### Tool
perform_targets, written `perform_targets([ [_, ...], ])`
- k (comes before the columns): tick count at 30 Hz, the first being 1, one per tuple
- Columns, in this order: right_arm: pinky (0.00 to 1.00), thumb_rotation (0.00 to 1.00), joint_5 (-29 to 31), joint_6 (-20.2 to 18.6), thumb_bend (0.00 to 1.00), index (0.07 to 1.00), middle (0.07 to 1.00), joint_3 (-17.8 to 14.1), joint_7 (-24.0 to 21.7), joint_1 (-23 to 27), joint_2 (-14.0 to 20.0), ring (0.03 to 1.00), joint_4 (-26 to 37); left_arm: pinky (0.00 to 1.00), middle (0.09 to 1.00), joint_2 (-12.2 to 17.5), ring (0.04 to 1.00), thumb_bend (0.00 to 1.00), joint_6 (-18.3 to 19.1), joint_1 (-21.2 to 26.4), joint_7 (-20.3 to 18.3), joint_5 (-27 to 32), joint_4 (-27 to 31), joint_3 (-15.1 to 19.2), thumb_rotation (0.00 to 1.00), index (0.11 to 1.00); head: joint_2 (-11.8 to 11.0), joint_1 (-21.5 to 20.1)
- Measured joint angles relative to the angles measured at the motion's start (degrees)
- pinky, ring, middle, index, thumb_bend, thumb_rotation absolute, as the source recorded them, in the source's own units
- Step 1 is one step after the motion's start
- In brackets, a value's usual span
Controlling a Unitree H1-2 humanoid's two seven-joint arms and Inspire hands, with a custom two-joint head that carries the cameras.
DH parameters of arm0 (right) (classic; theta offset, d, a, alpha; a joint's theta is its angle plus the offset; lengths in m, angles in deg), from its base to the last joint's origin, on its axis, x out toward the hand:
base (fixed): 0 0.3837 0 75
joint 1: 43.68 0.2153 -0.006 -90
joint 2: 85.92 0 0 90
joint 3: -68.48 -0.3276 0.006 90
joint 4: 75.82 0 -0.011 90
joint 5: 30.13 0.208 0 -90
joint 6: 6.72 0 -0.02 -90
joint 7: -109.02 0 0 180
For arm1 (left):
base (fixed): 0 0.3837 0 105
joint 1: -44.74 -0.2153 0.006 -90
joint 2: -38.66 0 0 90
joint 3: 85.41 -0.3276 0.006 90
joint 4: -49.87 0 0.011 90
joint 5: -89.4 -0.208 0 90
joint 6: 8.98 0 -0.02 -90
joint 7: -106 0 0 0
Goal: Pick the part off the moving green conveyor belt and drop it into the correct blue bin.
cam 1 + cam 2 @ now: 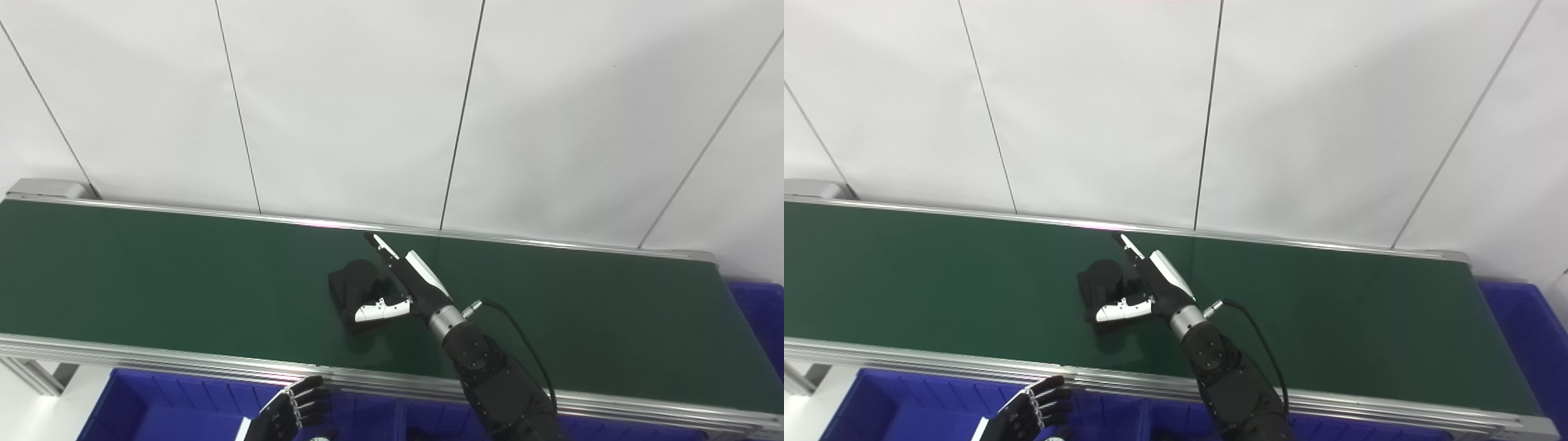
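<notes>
A black part (357, 286) with a round top lies on the green conveyor belt (153, 275), near the middle. My right hand (398, 285) reaches over the belt from the lower right, open. Its fingers (383, 247) stretch out past the part's far right side and its thumb (380, 311) lies against the part's near side. The part rests on the belt between them. My left hand (294, 407) hangs below the belt's front edge over a blue bin (171, 404), its fingers loosely curled and holding nothing.
Blue bins run along the belt's front edge (906, 410), and another blue bin (759, 312) stands at the belt's right end. A metal rail (184, 361) borders the belt's front. A white panelled wall (367, 104) rises behind.
</notes>
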Motion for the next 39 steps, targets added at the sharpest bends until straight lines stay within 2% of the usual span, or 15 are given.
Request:
perform_targets([
  [7,0.88,0.15,-1.1,2.4,0.88,0.882,0.884,0.4,3.9,0.2,-1.7,0.919,-3.5,0.66,0.714,-0.1,0.680,0.58,0.0,-0.2,0.3,-0.1,0.4,0.0,0.00,0.747,0.0,0.6],
  [9,0.79,0.02,-0.9,3.1,0.85,0.771,0.790,-0.2,5.0,0.5,-2.4,0.831,-4.6,0.66,0.716,-0.1,0.679,0.57,0.0,-0.3,0.4,-0.1,0.5,0.0,0.00,0.749,0.2,0.7],
  [11,0.64,0.00,-0.4,3.3,0.79,0.659,0.676,-1.2,6.6,0.9,-3.4,0.689,-6.0,0.66,0.714,-0.1,0.675,0.57,0.0,-0.5,0.5,-0.1,0.7,0.0,0.00,0.749,0.4,1.1],
  [13,0.58,0.00,-0.4,3.8,0.77,0.616,0.628,-1.8,8.9,1.4,-4.5,0.624,-7.7,0.66,0.713,-0.3,0.673,0.57,0.0,-0.8,0.7,-0.1,0.8,0.0,0.00,0.750,0.6,1.3],
  [14,0.50,0.00,-0.4,3.9,0.62,0.569,0.582,-2.0,10.0,1.6,-4.9,0.526,-8.4,0.66,0.713,-0.5,0.673,0.57,-0.1,-0.9,0.9,-0.1,0.8,0.1,0.00,0.752,0.6,1.3],
  [15,0.45,0.00,-0.3,4.2,0.57,0.532,0.552,-2.3,10.8,1.9,-5.2,0.491,-9.0,0.66,0.713,-0.6,0.674,0.57,-0.3,-1.1,1.1,-0.1,0.8,0.1,0.00,0.753,0.6,1.3],
  [16,0.42,0.00,-0.1,4.4,0.55,0.513,0.537,-2.7,11.3,1.9,-5.5,0.473,-9.3,0.66,0.713,-0.8,0.674,0.58,-0.4,-1.3,1.2,-0.1,0.8,0.1,0.00,0.753,0.8,1.4],
  [22,0.41,0.00,4.4,6.2,0.48,0.166,0.160,-7.6,15.5,1.8,-7.5,0.477,-10.3,0.66,0.713,-1.3,0.674,0.57,-0.9,-2.0,1.3,0.0,0.9,0.1,0.00,0.753,1.2,1.4],
  [23,0.24,0.00,4.8,6.3,0.49,0.138,0.134,-8.0,16.2,1.7,-7.7,0.461,-10.3,0.66,0.712,-1.3,0.673,0.57,-1.0,-2.0,1.3,0.0,0.9,0.1,0.00,0.751,1.2,1.4],
  [24,0.14,0.00,5.2,6.5,0.50,0.121,0.118,-8.2,17.0,1.5,-7.9,0.451,-10.3,0.66,0.711,-1.3,0.672,0.57,-1.1,-2.0,1.3,-0.1,0.9,0.1,0.00,0.750,1.4,1.3],
  [25,0.08,0.00,5.3,6.5,0.53,0.097,0.097,-8.2,17.7,1.4,-8.0,0.257,-10.3,0.66,0.712,-1.3,0.673,0.57,-1.1,-2.0,1.3,-0.1,0.9,0.1,0.00,0.747,1.4,1.3],
  [27,0.02,0.00,5.3,6.6,0.53,0.068,0.073,-8.1,19.8,0.6,-8.2,0.067,-9.3,0.65,0.708,-1.3,0.668,0.57,-1.3,-2.0,1.3,0.0,0.9,0.1,0.00,0.743,1.6,1.1],
  [30,0.02,0.00,4.3,7.0,0.52,0.067,0.071,-6.8,23.0,-0.5,-8.1,0.049,-7.5,0.65,0.704,-1.3,0.663,0.57,-2.0,-2.0,1.3,0.0,0.8,0.1,0.00,0.742,1.7,1.0],
  [35,0.03,0.00,1.1,7.4,0.52,0.088,0.096,-1.0,27.9,-3.1,-6.5,0.065,-2.1,0.64,0.706,-1.3,0.661,0.57,-2.4,-2.0,1.3,0.0,0.6,0.1,0.00,0.743,1.9,0.6],
  [39,0.04,0.00,-0.5,7.9,0.54,0.098,0.108,3.3,31.0,-7.0,-4.0,0.076,7.1,0.64,0.707,-1.3,0.663,0.58,-2.4,-2.0,1.3,0.1,0.6,0.1,0.00,0.744,1.8,0.1],
])
